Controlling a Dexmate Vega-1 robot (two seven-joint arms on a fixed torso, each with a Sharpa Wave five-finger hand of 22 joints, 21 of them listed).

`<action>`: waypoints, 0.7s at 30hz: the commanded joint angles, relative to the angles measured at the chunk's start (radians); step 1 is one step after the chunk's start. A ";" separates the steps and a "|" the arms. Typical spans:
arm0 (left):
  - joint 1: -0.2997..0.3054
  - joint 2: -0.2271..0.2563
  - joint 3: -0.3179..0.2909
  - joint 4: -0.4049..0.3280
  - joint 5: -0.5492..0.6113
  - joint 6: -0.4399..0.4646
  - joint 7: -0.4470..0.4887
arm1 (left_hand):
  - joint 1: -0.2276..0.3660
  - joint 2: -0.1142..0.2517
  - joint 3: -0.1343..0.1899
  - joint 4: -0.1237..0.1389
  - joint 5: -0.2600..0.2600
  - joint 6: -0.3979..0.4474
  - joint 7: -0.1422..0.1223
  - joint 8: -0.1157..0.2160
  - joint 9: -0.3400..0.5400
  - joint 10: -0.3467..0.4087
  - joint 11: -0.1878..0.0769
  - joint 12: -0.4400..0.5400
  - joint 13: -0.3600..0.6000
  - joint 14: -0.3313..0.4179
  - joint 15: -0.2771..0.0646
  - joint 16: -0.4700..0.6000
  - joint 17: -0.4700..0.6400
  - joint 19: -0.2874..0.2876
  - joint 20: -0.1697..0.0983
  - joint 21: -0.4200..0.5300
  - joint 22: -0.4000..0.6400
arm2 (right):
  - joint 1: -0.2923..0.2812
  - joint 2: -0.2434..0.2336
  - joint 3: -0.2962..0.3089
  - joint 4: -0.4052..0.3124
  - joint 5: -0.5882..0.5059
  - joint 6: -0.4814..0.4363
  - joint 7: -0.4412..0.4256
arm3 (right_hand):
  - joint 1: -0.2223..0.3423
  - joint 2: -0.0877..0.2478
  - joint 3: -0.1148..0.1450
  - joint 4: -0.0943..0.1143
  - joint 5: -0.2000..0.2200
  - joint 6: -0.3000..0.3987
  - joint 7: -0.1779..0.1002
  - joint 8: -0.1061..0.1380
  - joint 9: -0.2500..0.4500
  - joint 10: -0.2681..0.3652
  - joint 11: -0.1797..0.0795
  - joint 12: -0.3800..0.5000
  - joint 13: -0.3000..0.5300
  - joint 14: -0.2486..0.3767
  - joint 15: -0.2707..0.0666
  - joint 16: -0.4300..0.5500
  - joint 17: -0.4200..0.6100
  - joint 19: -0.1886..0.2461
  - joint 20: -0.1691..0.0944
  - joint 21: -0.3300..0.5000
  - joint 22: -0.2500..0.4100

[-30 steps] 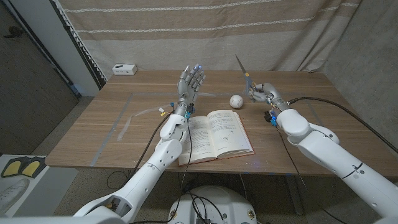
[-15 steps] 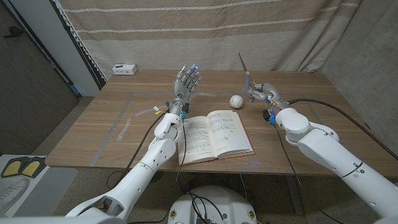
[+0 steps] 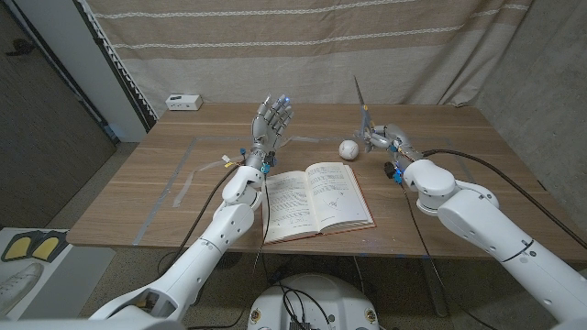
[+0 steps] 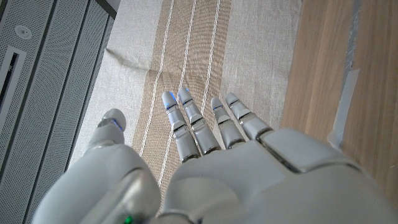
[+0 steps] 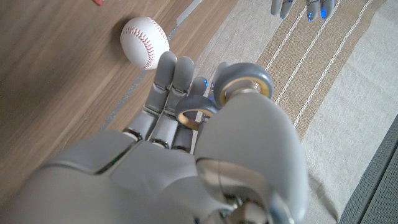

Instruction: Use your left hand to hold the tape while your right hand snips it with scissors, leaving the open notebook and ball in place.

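**Scissors up, tape not yet in hand**

Right hand (image 3: 383, 137) grips the scissors (image 3: 360, 103) by the handle loops, blades pointing up and away from the desk (image 3: 440, 183). My left hand (image 3: 272, 122) holds nothing, fingers spread and raised upright. Over the last second it has drifted a little further from the right hand, while the right hand has tipped the scissors more nearly vertical; so I judge both are only being positioned, and no hold or cut has begun.

As for the tape, I can see pale strips (image 3: 183, 179) stuck to the desk beyond the left hand's outer side; whether those are the target I cannot tell.

Between the two hands sit the baseball (image 3: 348, 148), just beside the right hand, and the open notebook (image 3: 316, 197), nearer me. Both must stay put, so I'd keep any sweep clear of them.
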 commanded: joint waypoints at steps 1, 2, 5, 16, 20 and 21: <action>-0.019 0.024 -0.007 0.025 -0.031 0.030 -0.050 | -0.002 -0.001 -0.004 -0.001 0.006 0.009 -0.002 -0.002 -0.001 0.002 -0.001 0.000 0.000 -0.011 -0.170 -0.002 0.001 -0.011 -0.084 -0.001 0.003 | 0.003 0.034 0.006 -0.010 0.132 -0.020 -0.021 | -0.001 0.001 -0.001 -0.004 -0.007 0.022 0.012 0.015 0.012 0.144 -0.142 0.008 -0.001 -0.006 -0.129 0.011 0.000 -0.010 -0.120 0.013 -0.004; -0.021 0.024 -0.008 0.029 -0.031 0.029 -0.052 | -0.002 -0.001 -0.005 -0.001 0.006 0.008 -0.002 -0.003 -0.001 0.002 -0.001 0.000 0.000 -0.012 -0.170 -0.003 0.001 -0.011 -0.084 -0.001 0.003 | 0.004 0.032 0.003 -0.010 0.136 -0.017 -0.019 | -0.004 -0.001 -0.003 -0.004 -0.008 0.025 0.010 0.018 0.016 0.144 -0.142 0.008 -0.001 -0.007 -0.129 0.013 0.001 -0.011 -0.119 0.015 -0.006; -0.022 0.022 -0.014 0.037 -0.031 0.022 -0.051 | -0.002 -0.001 -0.006 -0.001 0.007 0.009 0.000 -0.003 -0.001 0.000 -0.001 -0.002 -0.001 -0.017 -0.170 -0.004 0.001 -0.013 -0.085 -0.003 0.003 | 0.008 0.034 0.005 -0.010 0.176 -0.026 -0.014 | -0.009 -0.007 -0.008 -0.004 -0.011 0.037 0.016 0.027 0.024 0.146 -0.137 0.008 -0.004 -0.009 -0.128 0.017 -0.001 -0.011 -0.116 0.021 -0.011; -0.021 0.022 -0.016 0.040 -0.028 0.027 -0.042 | -0.004 0.000 -0.011 -0.001 0.008 0.010 0.002 -0.005 -0.002 -0.003 -0.001 -0.006 -0.003 -0.025 -0.169 -0.004 0.001 -0.016 -0.084 -0.005 0.003 | 0.012 0.032 0.022 0.013 0.294 -0.008 0.002 | -0.018 -0.026 -0.027 -0.017 -0.007 0.062 0.021 0.066 0.071 0.135 -0.136 0.014 -0.002 -0.026 -0.127 0.034 -0.011 -0.027 -0.115 0.046 -0.040; -0.023 0.024 -0.017 0.040 -0.023 0.028 -0.037 | -0.004 0.000 -0.013 -0.001 0.008 0.012 0.000 -0.005 -0.002 -0.002 -0.001 -0.007 -0.003 -0.026 -0.169 -0.003 0.001 -0.017 -0.085 -0.006 0.003 | 0.021 0.023 0.023 0.019 0.328 -0.013 0.010 | -0.022 -0.037 -0.037 -0.022 -0.002 0.060 0.024 0.079 0.093 0.115 -0.130 0.013 0.003 -0.050 -0.123 0.036 -0.018 -0.048 -0.107 0.052 -0.052; -0.024 0.024 -0.017 0.040 -0.021 0.029 -0.034 | -0.004 0.000 -0.013 -0.001 0.008 0.012 0.000 -0.004 -0.002 -0.002 -0.001 -0.007 -0.003 -0.026 -0.169 -0.003 0.001 -0.017 -0.085 -0.006 0.003 | 0.022 0.023 0.027 0.023 0.349 -0.015 0.018 | -0.024 -0.039 -0.040 -0.022 -0.001 0.066 0.022 0.085 0.099 0.107 -0.126 0.015 0.007 -0.055 -0.122 0.038 -0.018 -0.050 -0.107 0.055 -0.056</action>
